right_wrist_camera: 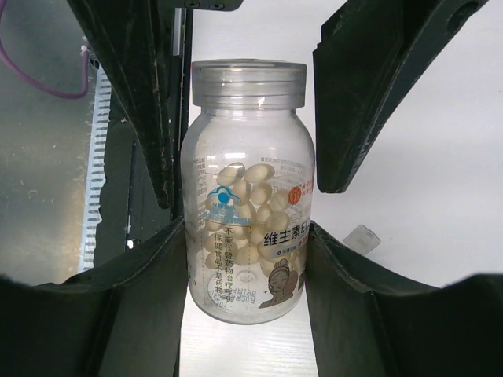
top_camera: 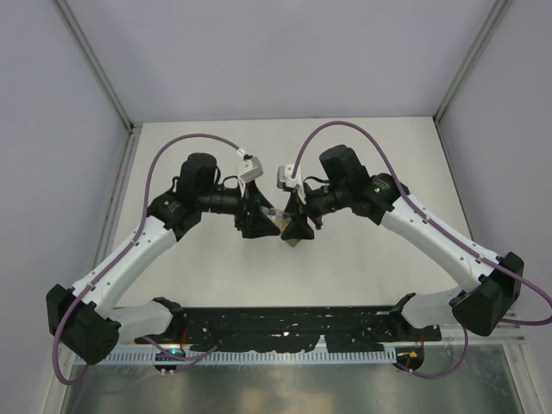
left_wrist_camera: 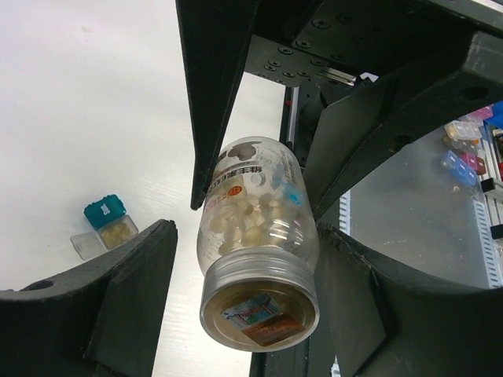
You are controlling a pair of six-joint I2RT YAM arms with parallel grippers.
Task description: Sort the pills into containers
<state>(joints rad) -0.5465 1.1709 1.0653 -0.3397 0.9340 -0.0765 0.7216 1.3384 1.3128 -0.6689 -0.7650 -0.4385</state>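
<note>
A clear pill bottle [right_wrist_camera: 247,212] full of pale pills is held off the table between the two arms. My right gripper [right_wrist_camera: 245,228] is shut on its lower body. The left wrist view shows the bottle cap-first [left_wrist_camera: 259,302]. My left gripper [left_wrist_camera: 247,232] stands open around the cap, with a gap on one side. In the top view the left gripper [top_camera: 259,222] and right gripper [top_camera: 297,226] meet at table centre. A teal box [left_wrist_camera: 104,211] and a pale box with yellowish pills [left_wrist_camera: 119,231] lie side by side on the table. Its clear lid [left_wrist_camera: 85,246] is flipped open.
A small clear lid [right_wrist_camera: 361,238] shows on the white table in the right wrist view. Coloured pill compartments [left_wrist_camera: 464,149] lie beyond the table's near edge, by the toothed rail [left_wrist_camera: 491,236]. Frame posts and grey walls close in the table.
</note>
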